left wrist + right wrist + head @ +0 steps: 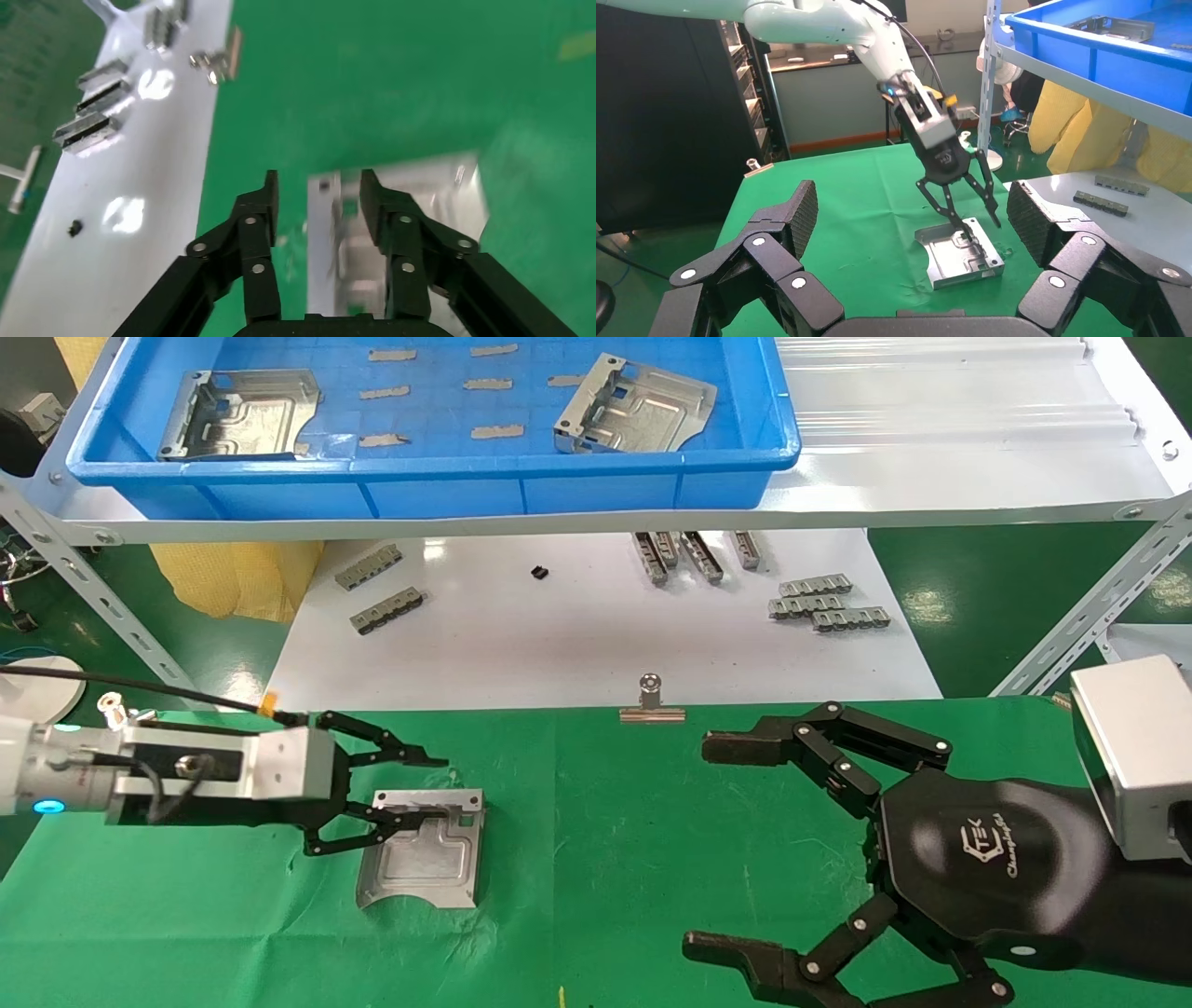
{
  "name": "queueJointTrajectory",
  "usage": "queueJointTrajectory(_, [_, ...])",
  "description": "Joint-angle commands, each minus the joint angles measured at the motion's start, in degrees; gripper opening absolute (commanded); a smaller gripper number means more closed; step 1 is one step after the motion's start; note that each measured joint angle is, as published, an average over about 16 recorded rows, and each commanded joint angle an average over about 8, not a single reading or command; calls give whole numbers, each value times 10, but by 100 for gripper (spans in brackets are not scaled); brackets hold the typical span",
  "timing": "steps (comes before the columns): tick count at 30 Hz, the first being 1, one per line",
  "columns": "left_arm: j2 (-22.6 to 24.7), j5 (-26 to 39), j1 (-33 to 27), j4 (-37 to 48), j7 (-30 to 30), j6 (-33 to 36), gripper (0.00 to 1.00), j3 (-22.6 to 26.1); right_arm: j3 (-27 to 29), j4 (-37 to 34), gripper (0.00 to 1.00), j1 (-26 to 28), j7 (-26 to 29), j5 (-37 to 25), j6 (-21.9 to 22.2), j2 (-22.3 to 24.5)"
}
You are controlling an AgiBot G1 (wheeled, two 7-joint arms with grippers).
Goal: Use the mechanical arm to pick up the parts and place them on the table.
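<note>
Silvery plate (424,848) is lying on the green table (596,896) as we are spreading our left gripper (410,789) over it, released, judging withdrawal next, while our right gripper (722,845) is hovering open.

On my tabletop (605,859) one part (424,848) lies left of centre, with my left tool (396,794) directly over its far edge. My right tool (722,845) sits well apart on the right. Behind, up on a shelf, two more parts (242,416) lie in the tray (428,486).
</note>
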Motion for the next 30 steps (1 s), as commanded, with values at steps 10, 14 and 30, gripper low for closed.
queueJointTrajectory(10, [-5,-42,3,33,-58,30,100,-27,0,0,100,0,0,0,0,0])
queueJointTrajectory(14, [-5,-38,4,28,-53,28,100,-25,0,0,100,0,0,0,0,0])
queueJointTrajectory(30, [-52,-85,79,-126,-162,17,100,-80,0,0,100,0,0,0,0,0])
